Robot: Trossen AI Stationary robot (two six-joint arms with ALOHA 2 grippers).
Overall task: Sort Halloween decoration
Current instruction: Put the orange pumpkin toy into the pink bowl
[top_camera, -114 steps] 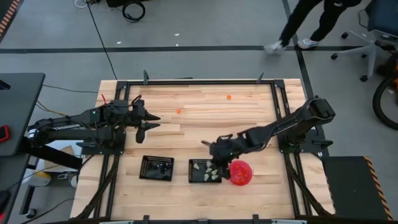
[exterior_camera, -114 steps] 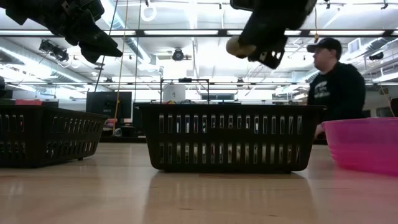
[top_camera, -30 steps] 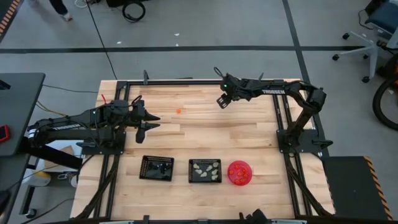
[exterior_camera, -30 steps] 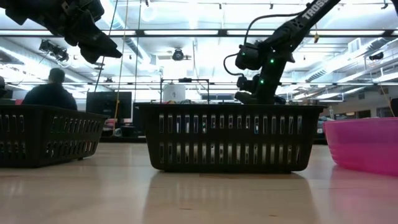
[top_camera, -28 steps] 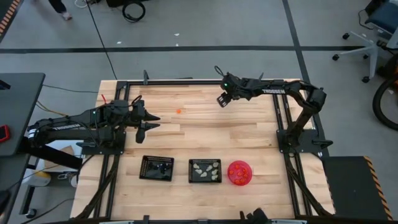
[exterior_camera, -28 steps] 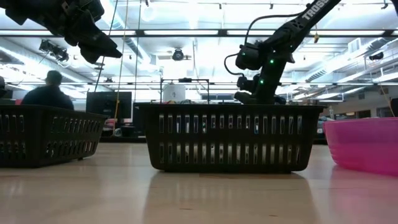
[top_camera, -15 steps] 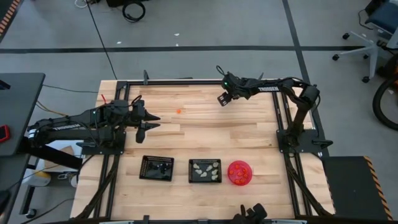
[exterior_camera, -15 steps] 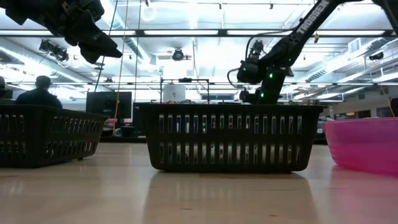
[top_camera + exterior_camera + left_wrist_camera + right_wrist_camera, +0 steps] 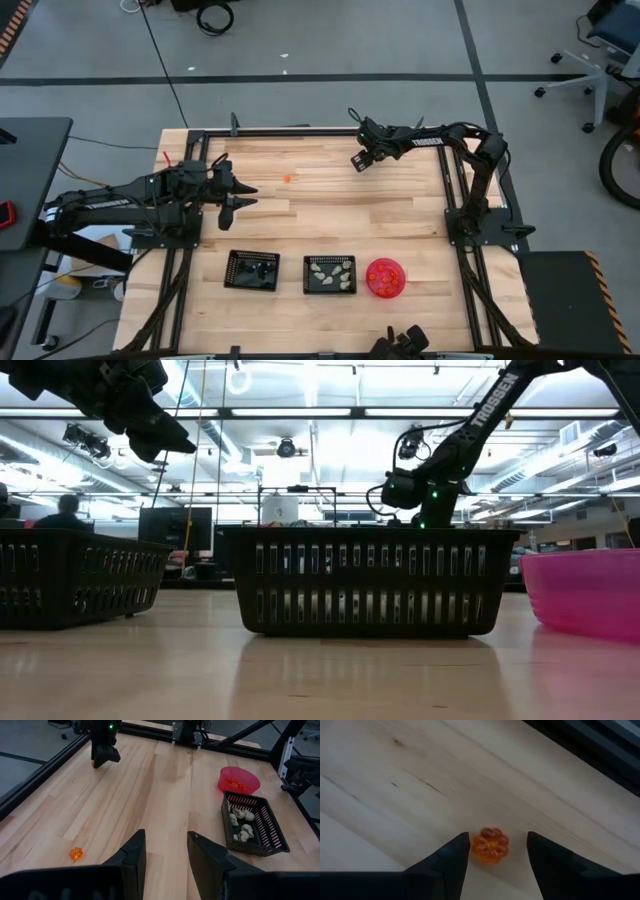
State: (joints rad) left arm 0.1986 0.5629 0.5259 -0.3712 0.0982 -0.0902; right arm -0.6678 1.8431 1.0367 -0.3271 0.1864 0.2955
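Observation:
A small orange pumpkin trinket (image 9: 490, 846) lies on the wood near the table's far edge. My right gripper (image 9: 498, 836) is open, pointing steeply down, with one finger on each side of the pumpkin and a gap at both. In the high view, my right gripper (image 9: 360, 160) covers the pumpkin. A second orange trinket (image 9: 288, 179) lies bare left of it, ahead of my left gripper (image 9: 166, 845). My left gripper (image 9: 245, 197) hangs open and empty above the table's left side. Sorted trinkets lie in two black trays and a pink bowl.
Along the near edge stand a black tray (image 9: 252, 270) with dark trinkets, a black tray (image 9: 330, 274) with pale ones and a pink bowl (image 9: 386, 278) with orange ones. A black metal frame (image 9: 320, 131) borders the table. A person shows far behind in the low view.
My right gripper has sunk toward the table at the far edge, coming down around the orange pumpkin, and has opened wider. The arm behind it has folded lower. The pale trinket my right gripper held is now in the tray with the pale ones.

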